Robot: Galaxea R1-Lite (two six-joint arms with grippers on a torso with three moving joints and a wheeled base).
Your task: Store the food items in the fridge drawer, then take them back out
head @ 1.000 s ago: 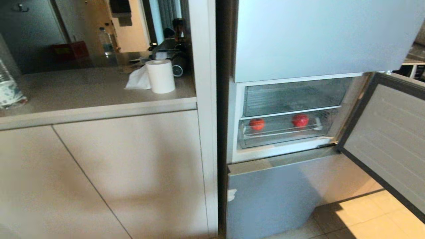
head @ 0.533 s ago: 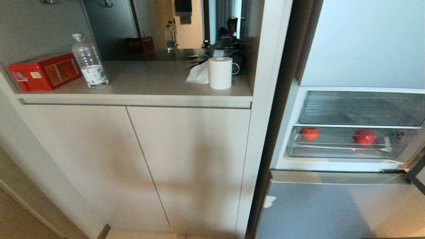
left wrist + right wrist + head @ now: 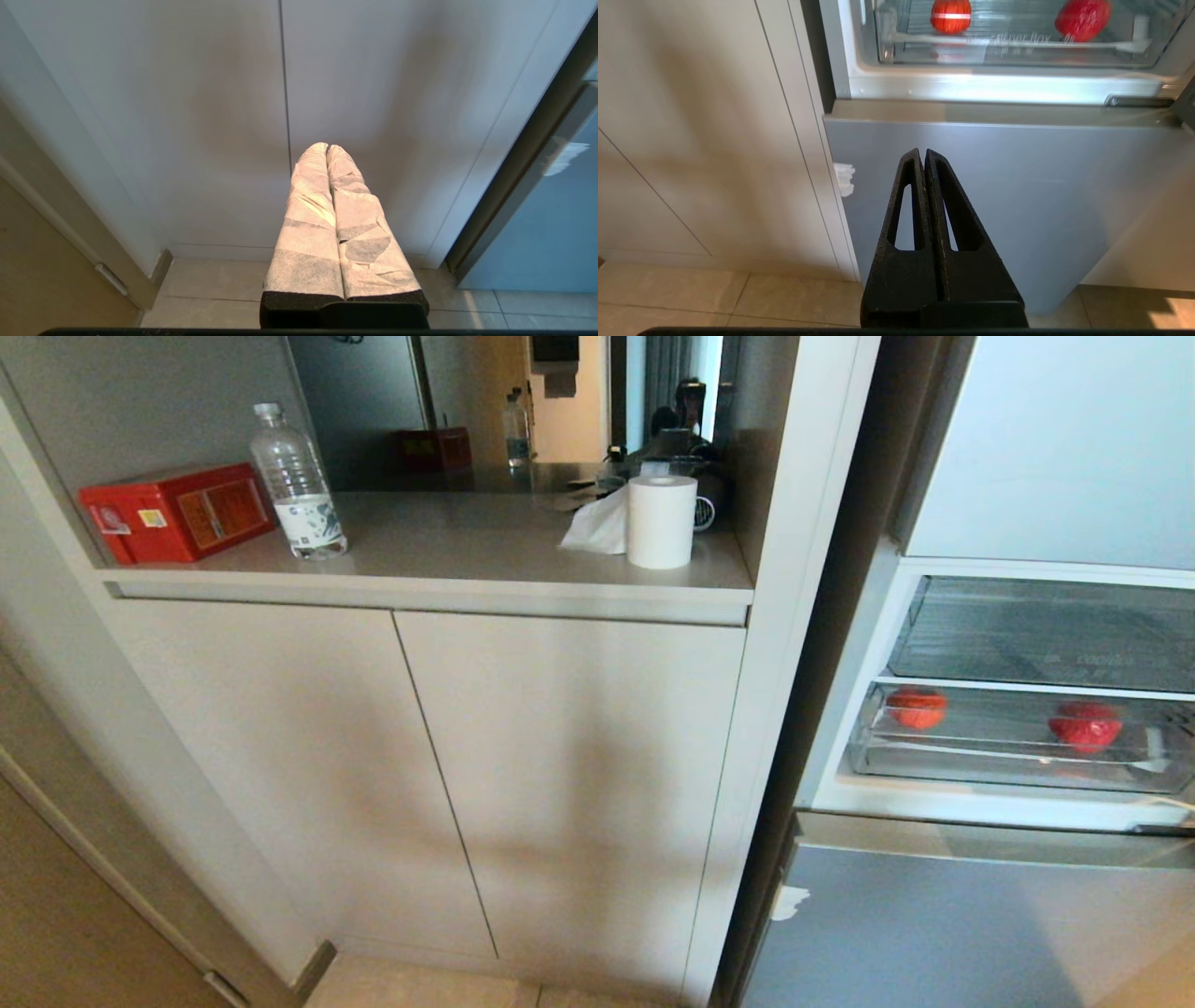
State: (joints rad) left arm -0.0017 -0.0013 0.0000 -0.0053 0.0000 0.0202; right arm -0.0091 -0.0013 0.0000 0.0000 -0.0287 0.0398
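Two red fruits (image 3: pixel 917 707) (image 3: pixel 1085 725) lie in the clear fridge drawer (image 3: pixel 1008 770), now nearer the view's right edge after the camera swung left. Left claw (image 3: pixel 327 148) and right claw (image 3: pixel 923 153) hang closed, empty; storing appears done, retrieval pending.

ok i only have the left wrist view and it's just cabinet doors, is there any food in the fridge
Observer: Yes. The lower clear drawer holds two round red food items, one near its left end and one toward its right.
Operator: and where's the right gripper
Observer: The right gripper is shut on nothing. It points at the grey lower fridge door, below that drawer and well short of it.
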